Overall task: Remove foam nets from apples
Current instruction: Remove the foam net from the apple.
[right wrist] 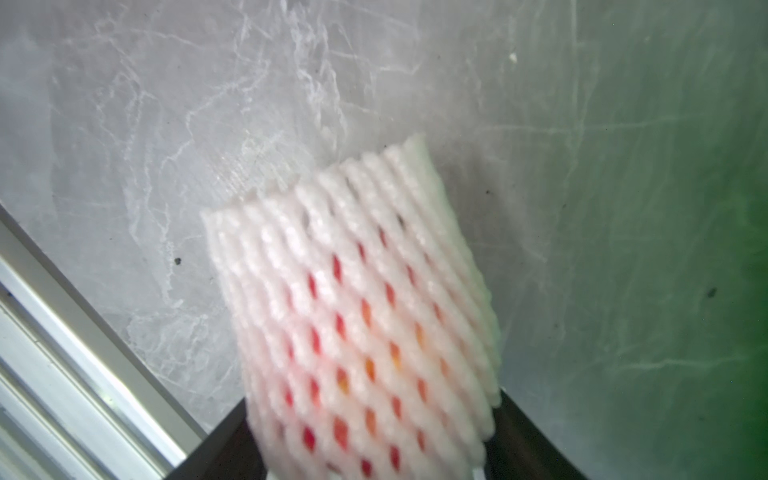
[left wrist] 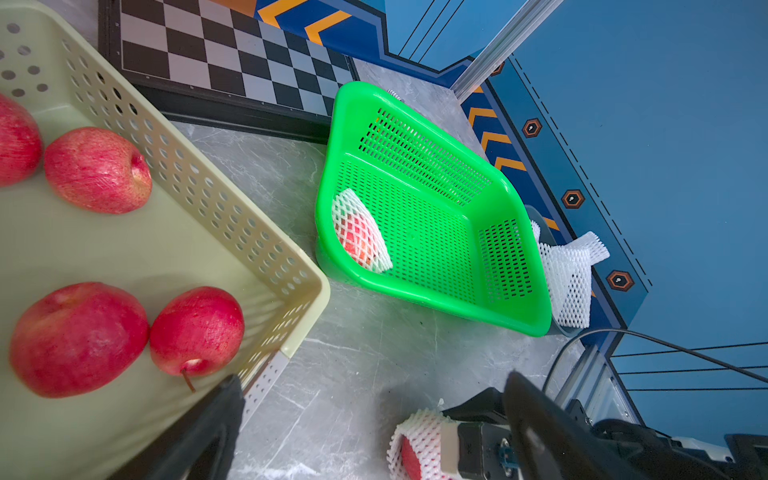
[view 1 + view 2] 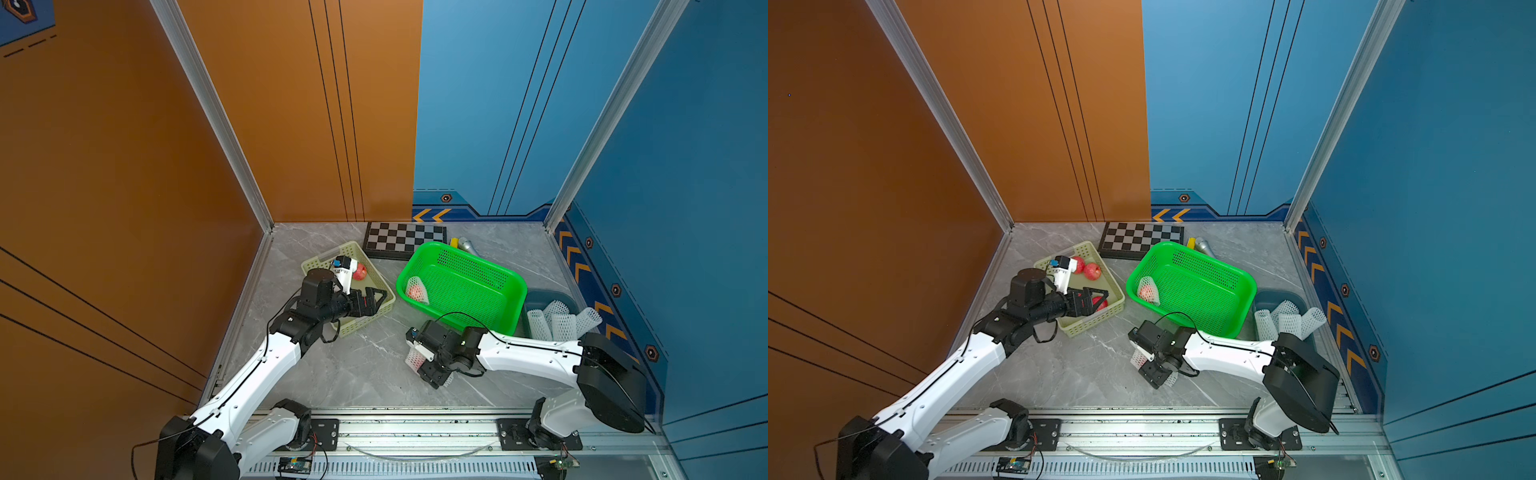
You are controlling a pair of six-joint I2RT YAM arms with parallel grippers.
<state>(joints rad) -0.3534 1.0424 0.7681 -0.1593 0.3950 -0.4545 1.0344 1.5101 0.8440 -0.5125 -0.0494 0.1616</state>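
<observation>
On the grey table, my right gripper (image 3: 432, 372) (image 1: 374, 436) is closing on an apple wrapped in a white foam net (image 3: 414, 359) (image 3: 1138, 358) (image 1: 353, 311); dark fingers flank the net on both sides. A second netted apple (image 3: 417, 289) (image 2: 361, 237) lies in the near corner of the green basket (image 3: 490, 266). Several bare red apples (image 2: 97, 170) (image 3: 1092, 271) sit in the beige basket (image 3: 316, 259). My left gripper (image 3: 376, 300) (image 2: 374, 424) hangs open over that basket's near right corner, holding nothing.
Several empty foam nets (image 3: 561, 318) (image 2: 569, 270) are piled in a dark bin (image 3: 544, 296) right of the green basket. A chessboard (image 3: 405, 239) and a yellow-and-silver object (image 3: 463, 244) lie by the back wall. Walls close in on three sides.
</observation>
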